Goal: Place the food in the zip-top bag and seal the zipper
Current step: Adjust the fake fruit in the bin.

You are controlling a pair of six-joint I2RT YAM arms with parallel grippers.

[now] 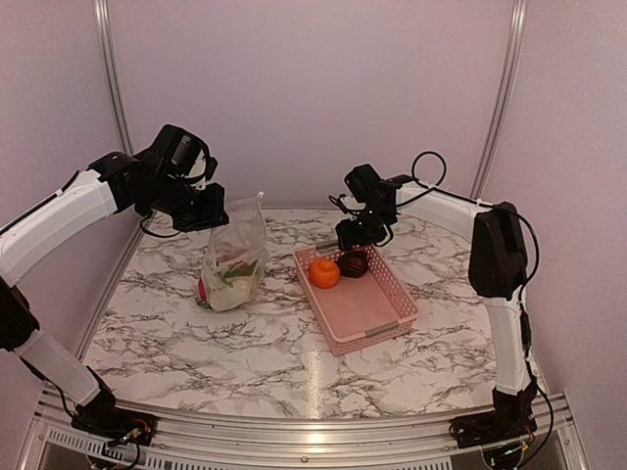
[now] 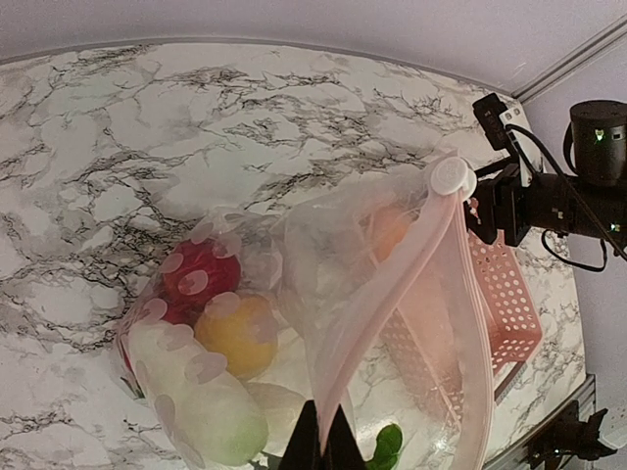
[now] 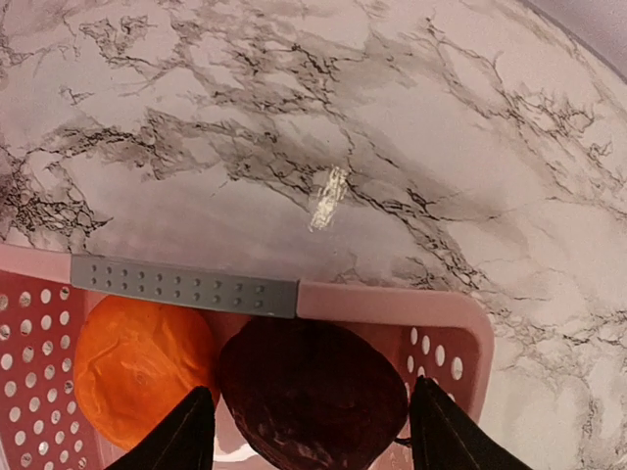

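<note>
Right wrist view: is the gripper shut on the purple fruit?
No, the right gripper is open, its fingers apart on either side of the purple fruit.

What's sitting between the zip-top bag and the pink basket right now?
Nothing. The top external view shows only a bare strip of marble tabletop between the zip-top bag and the pink basket.

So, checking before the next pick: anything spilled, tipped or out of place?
Nothing stands out. The left gripper holds the zip-top bag up, food inside; orange piece and dark purple piece sit in the pink basket.
</note>
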